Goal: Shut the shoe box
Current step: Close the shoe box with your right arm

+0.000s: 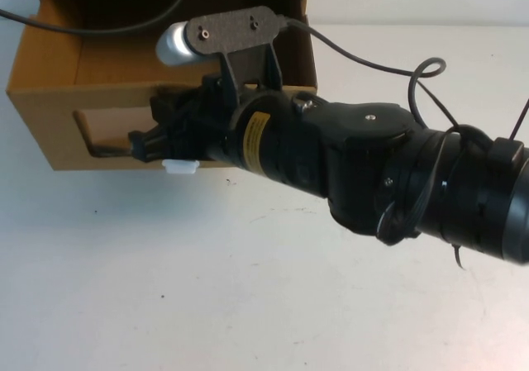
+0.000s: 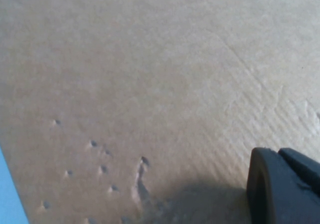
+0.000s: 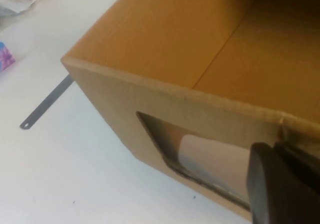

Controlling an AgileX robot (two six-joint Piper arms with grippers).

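Cardboard, brown: the shoe box (image 1: 50,107), drawer-style, stands on the white table (image 1: 248,305) at about eleven o'clock from the middle of the high view. Its drawer is pulled out toward the robot, top open, interior bare as far as can be seen. The front face carries a rectangular window (image 1: 107,131) and, below it at the lower edge, a small white pull tab (image 1: 180,167).

Right arm (image 1: 372,181), black, large in the high view, enters from three o'clock and reaches across to the drawer front. The right gripper (image 1: 153,144) sits against about the middle of the window, just above the tab. Whether its fingers are spread, closed or clasping the cardboard cannot be told; two dark fingers show at the front panel in the right wrist view.

Left gripper (image 2: 285,184): two dark fingertips show side by side in the left wrist view, close over plain dented cardboard; its finger state cannot be told, and it is not seen from above.

Risks, as judged: a push landing high or to one side could skew the drawer and jam it, or slide the whole box back; a fingertip in the window could bend its edge.

Writing: a yellow label (image 1: 256,135) on the right arm, text unreadable. Nothing legible on the box.
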